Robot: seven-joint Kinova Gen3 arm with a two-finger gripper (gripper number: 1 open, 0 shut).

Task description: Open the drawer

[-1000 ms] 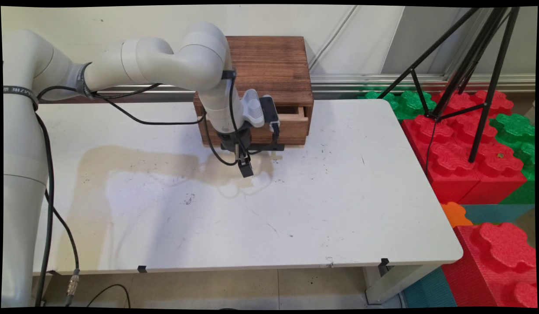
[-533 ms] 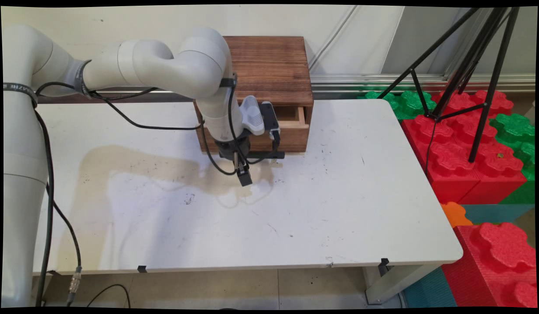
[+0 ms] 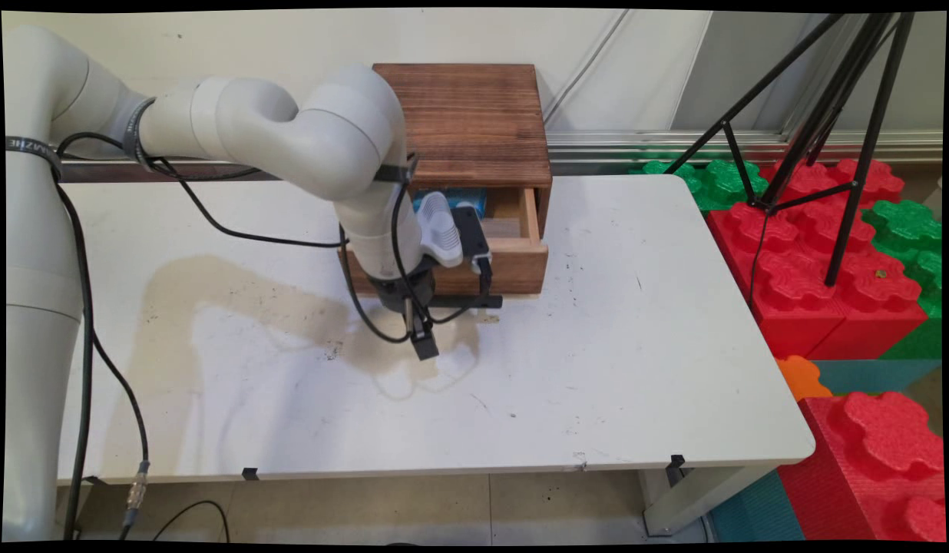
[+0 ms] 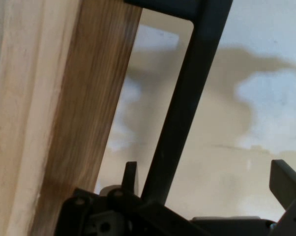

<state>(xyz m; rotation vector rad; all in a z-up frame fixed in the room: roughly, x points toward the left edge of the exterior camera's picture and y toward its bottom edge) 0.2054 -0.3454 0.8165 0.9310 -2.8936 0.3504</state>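
A dark wooden box [image 3: 467, 115] stands at the table's far middle, its drawer [image 3: 513, 269] pulled partly out toward the near side. Something blue [image 3: 474, 201] shows inside the drawer, partly hidden by my wrist. A black handle [image 3: 474, 301] sticks out low on the drawer front. My gripper [image 3: 423, 346] points down at the table just in front of that handle. In the hand view the handle's bar [image 4: 187, 98] runs up between the fingers of my gripper [image 4: 207, 177], close to the left finger [image 4: 131, 172]. The fingers stand wide apart, open. The drawer front [image 4: 89, 123] fills the left.
The white table [image 3: 597, 346] carries the arm's brownish shadow [image 3: 252, 284] under and left of the gripper. A black tripod [image 3: 828, 115] stands off the table's right edge over red foam blocks [image 3: 828, 292] and green ones [image 3: 904, 223]. Black cables hang from the arm.
The drawer has slid out toward the near side, and my gripper has moved the same way with its handle. The drawer's inside and the blue thing now show.
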